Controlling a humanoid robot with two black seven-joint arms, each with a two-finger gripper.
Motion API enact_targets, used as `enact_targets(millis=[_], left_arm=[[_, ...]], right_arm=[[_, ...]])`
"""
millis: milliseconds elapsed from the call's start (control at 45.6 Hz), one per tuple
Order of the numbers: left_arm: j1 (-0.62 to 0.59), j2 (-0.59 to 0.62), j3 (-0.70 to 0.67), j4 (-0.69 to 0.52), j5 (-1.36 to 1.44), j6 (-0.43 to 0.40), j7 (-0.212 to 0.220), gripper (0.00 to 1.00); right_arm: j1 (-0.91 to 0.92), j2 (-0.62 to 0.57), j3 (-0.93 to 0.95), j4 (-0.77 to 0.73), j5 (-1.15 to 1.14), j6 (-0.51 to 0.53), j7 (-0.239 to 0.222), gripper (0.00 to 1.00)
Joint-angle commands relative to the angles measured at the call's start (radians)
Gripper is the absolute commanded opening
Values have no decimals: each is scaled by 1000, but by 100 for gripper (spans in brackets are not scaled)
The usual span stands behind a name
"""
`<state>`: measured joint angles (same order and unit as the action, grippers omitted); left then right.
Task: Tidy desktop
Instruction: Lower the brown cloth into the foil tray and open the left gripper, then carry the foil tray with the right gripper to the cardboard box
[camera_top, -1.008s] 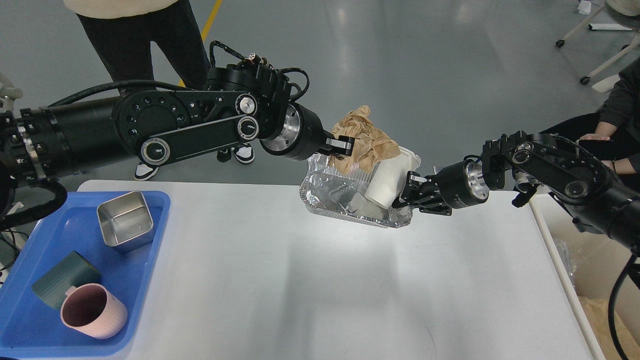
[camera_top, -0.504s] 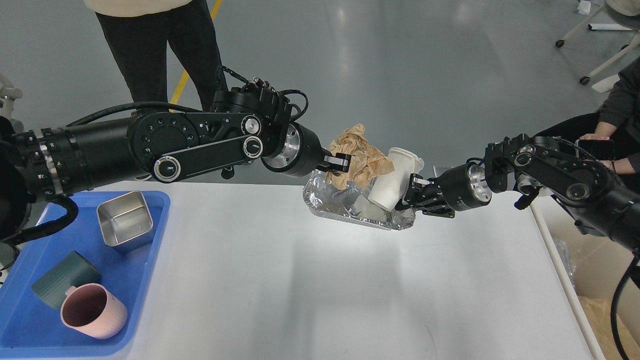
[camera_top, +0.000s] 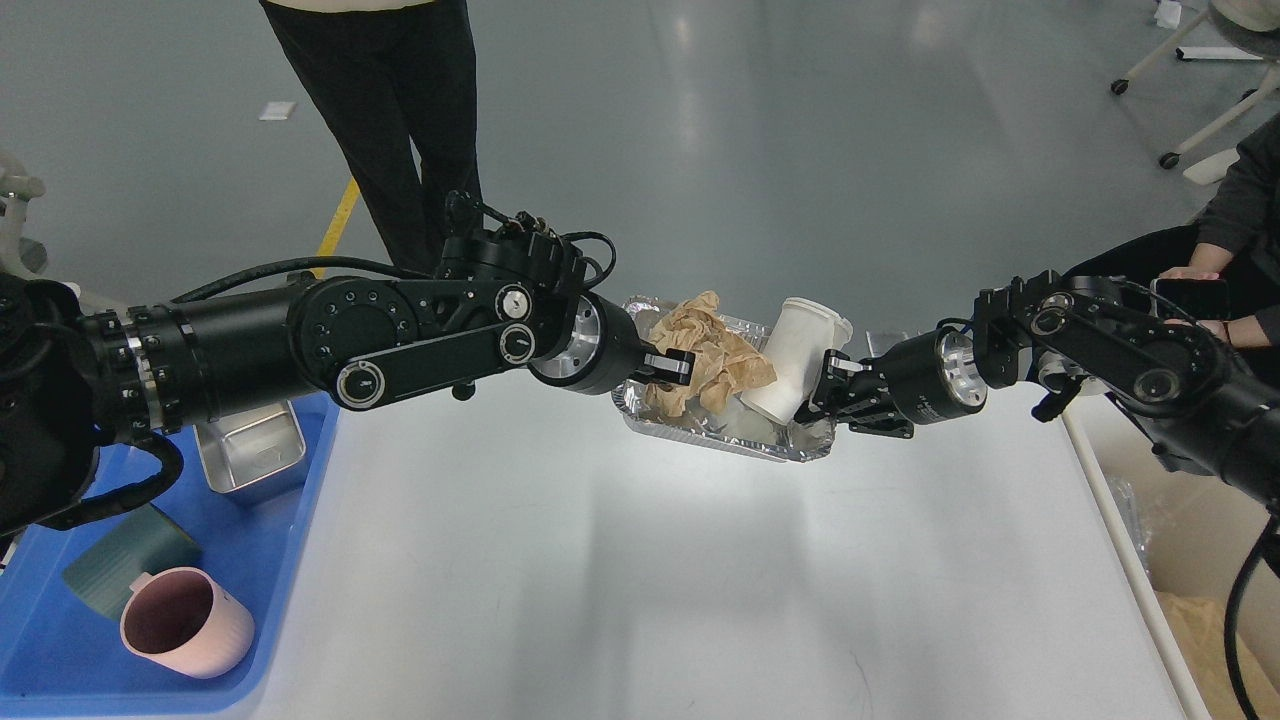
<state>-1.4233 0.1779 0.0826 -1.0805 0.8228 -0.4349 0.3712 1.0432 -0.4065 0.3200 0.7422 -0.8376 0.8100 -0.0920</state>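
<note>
Held foil tray (camera_top: 730, 437) above desktop (camera_top: 640, 560): left gripper (camera_top: 668, 366) at the brown paper inside, right gripper (camera_top: 822, 390) clamped on the rim. Judged light, flimsy, prone to buckle

At your twelve o'clock, only the right claw grips a foil tray (camera_top: 722, 436) over the white surface (camera_top: 640, 560): left claw (camera_top: 668, 368) at the brown paper on its nine o'clock side, right claw (camera_top: 826, 385) on its three o'clock rim. Crumpled brown paper (camera_top: 708, 350) and a white cup (camera_top: 795, 358) sit inside.
</note>
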Motion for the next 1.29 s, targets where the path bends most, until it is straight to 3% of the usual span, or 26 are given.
enact_targets(millis=[0,657,811,920,1008,1139,1271], left_arm=[[3,0,-9,2,-4,19,-2,96],[-9,11,-196,1,-17,5,-3,97],[38,34,-375,10,-54,5,-29,97],[155,104,-584,103,-177,-2,-57,97],[253,140,-763,220,-283,-37,-112,97],[420,158,-1036,503,-474,-203,-129,97],[521,140,-1187,671,-603,-323,-129,97]], right_arm=[[0,0,1,0,0,0,0,0],[3,0,1,2,0,0,0,0],[3,0,2,2,0,0,-2,0],[3,-1,2,2,2,-2,0,0],[1,-15,5,2,2,-2,0,0],[-12,-40,48,-1,5,-8,8,0],[-80,-57,180,-53,5,-9,9,0]])
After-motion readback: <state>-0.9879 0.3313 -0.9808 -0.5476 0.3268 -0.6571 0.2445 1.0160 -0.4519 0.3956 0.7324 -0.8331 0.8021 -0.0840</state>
